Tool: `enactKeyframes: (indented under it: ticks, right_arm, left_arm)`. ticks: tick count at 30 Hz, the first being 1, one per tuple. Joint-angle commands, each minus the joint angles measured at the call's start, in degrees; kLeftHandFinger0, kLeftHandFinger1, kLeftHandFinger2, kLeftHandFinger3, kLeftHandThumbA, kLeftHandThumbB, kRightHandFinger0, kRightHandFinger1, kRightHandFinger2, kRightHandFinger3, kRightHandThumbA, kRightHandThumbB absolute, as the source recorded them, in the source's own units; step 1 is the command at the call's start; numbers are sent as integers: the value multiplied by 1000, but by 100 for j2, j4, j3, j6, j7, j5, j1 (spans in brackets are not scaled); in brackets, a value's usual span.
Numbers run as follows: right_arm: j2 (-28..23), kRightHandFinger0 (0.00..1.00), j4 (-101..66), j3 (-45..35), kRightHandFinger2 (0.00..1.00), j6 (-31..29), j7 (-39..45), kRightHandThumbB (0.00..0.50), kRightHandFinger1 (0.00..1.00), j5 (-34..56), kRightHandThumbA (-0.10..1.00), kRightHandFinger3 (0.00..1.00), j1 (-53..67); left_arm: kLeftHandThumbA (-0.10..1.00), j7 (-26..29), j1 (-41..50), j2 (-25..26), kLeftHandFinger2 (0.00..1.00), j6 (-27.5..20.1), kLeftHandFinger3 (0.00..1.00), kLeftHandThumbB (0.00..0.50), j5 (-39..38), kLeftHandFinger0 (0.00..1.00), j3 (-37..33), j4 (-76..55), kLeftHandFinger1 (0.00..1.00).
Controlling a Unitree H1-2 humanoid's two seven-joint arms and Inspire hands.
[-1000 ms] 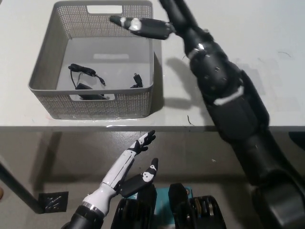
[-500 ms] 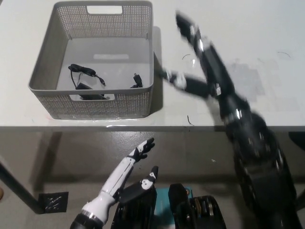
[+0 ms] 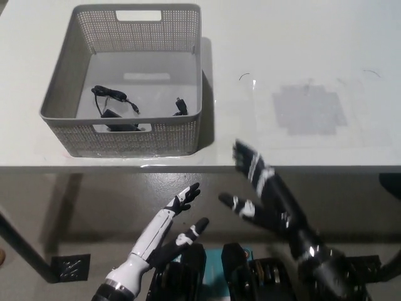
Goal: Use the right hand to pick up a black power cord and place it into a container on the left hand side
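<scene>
Two robot hands hang below the worktop's near edge, and neither has hold of anything. The black right robot hand point(image 3: 254, 188) sits low in front of the worktop point(image 3: 301, 63), fingers spread wide and empty, a little blurred. The white left robot hand point(image 3: 172, 219) rests off to its side at lower left, fingers stretched out and apart, also carrying nothing.

Out past them, on the left half of the worktop, stands the grey mesh container point(image 3: 69, 69). The black power cord point(image 3: 116, 106) lies inside it on the floor, a loose curl of wire with a blocky adapter close to the near wall. A second small dark plug point(image 3: 180, 106) rests by the right wall; whether it belongs to the same cord I cannot tell.

To my eye the cord looks light and floppy. The wire would sag and trail if lifted by one loop, so the solid adapter body seems the surest place to pinch; the thin wire could slip between fingers. With the cord already in the container, the placing looks done.
</scene>
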Motion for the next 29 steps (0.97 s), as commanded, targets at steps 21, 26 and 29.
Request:
enactKeyframes:
  ticks: [21, 26, 29]
  right_arm:
    - [394, 1000, 1698, -74, 1000, -1500, 318, 407, 1000, 553, 1000, 1000, 121]
    - [385, 1000, 1712, -92, 1000, -1534, 282, 414, 1000, 559, 1000, 1000, 134]
    - [391, 1000, 1659, -74, 1000, -1508, 274, 416, 1000, 549, 1000, 1000, 172]
  left_arm:
    - [1000, 195, -182, -87, 1000, -225, 1000, 59, -97, 1000, 141, 42, 1000]
    - [1000, 207, -166, -75, 1000, -254, 1000, 96, -15, 1000, 116, 76, 1000]
    - [1000, 207, -134, -64, 1000, -283, 1000, 92, -11, 1000, 111, 91, 1000]
